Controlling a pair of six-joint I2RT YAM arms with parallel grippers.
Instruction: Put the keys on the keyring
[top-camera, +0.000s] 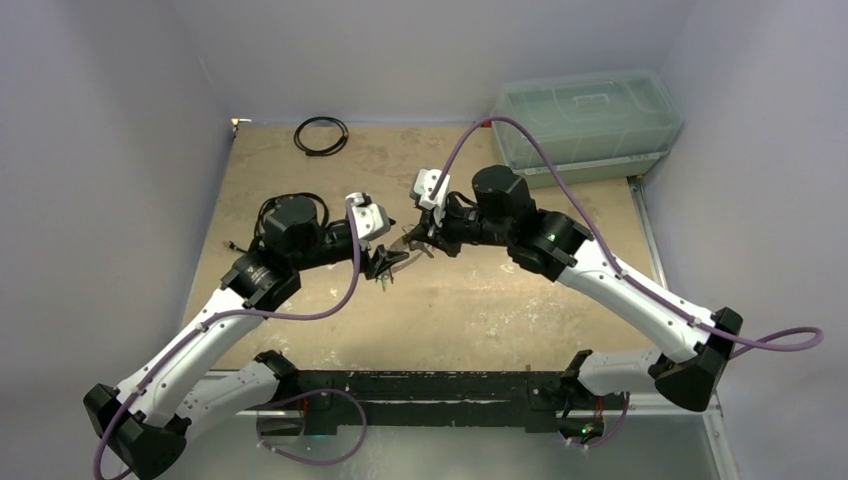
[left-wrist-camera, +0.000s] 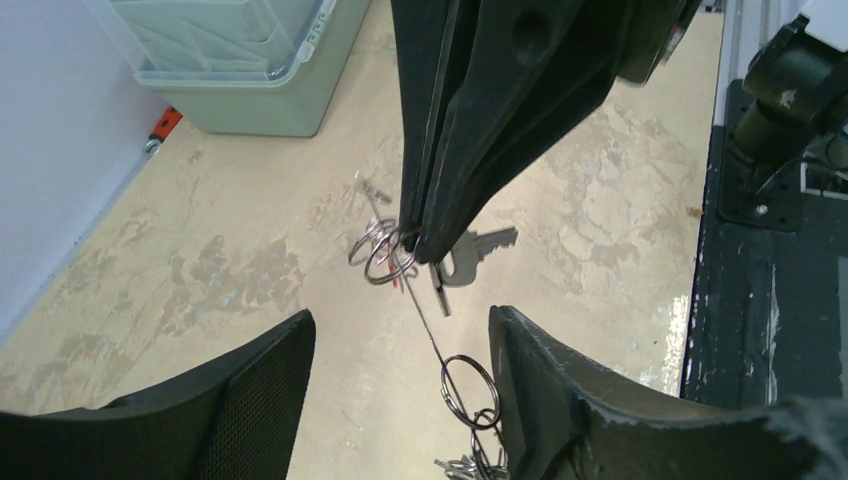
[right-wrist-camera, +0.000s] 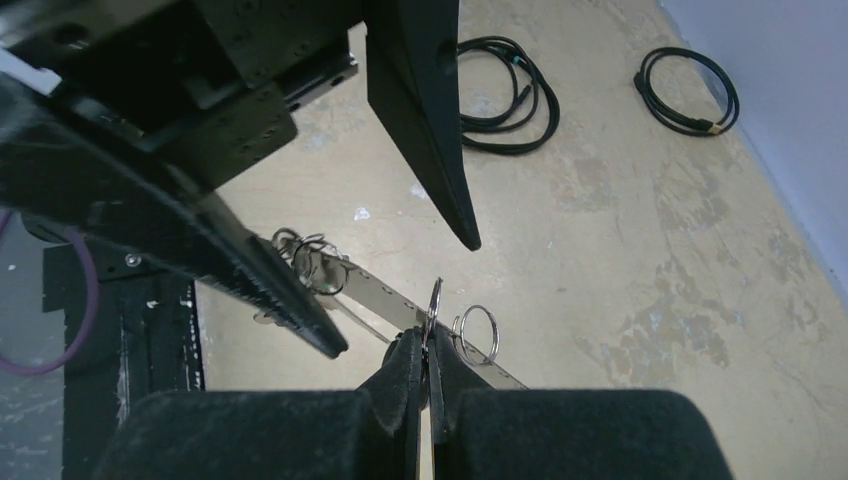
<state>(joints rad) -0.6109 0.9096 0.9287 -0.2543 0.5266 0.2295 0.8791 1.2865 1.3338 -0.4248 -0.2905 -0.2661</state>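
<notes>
Beige desk, scuffed and patchy, grey walls close around; clear plastic bin far right, black cable loop far left. Right tool and left tool meet above mid-desk. Right tool pinched together on split rings, silver key hanging behind tip. Keyring reads to us as flat strip running between left tool fingers, which stand apart, nothing gripped. We judge metal light, stiff, slick, prone to swing. We'd hold keyring across flat faces, key by head.
</notes>
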